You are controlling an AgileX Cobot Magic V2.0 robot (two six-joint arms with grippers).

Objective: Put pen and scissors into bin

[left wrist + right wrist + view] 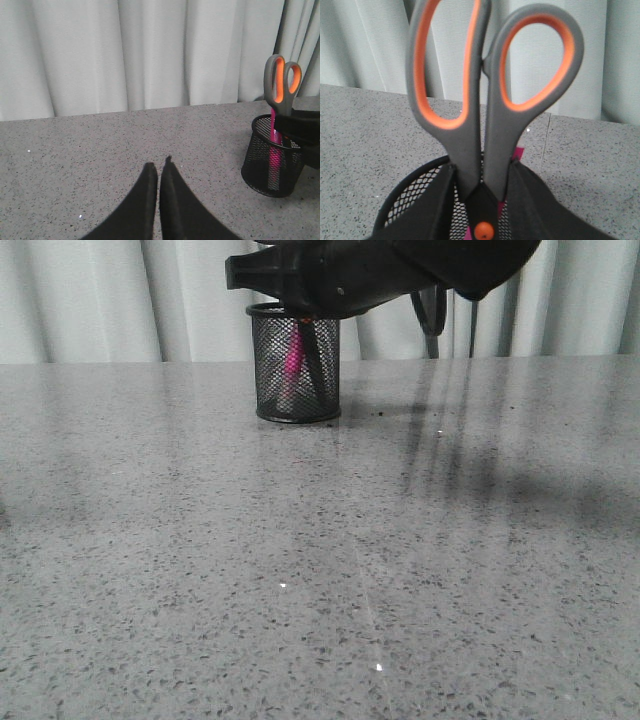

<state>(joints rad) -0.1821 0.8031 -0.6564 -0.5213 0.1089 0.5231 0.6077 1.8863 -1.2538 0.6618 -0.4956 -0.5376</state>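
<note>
The black mesh bin (268, 390) stands at the back of the table, with the pink pen (292, 365) upright inside it. The scissors (470, 125) stand blades-down in the bin (390, 205), grey-and-orange handles sticking out above the rim. My right gripper (480, 172) is over the bin, partly open around the scissors just above the orange pivot dot (484, 231). A bit of the pen (519, 152) shows behind them. The left wrist view also shows the scissors (282, 85), the pen (274, 150) and the bin (260, 170). My left gripper (158, 166) hangs shut and empty over bare table, left of the bin.
The grey speckled table (320, 570) runs to a pale curtain (100, 300) at the back. The right arm (380, 270) reaches in from the upper right over the bin and throws shadows on the table to the right.
</note>
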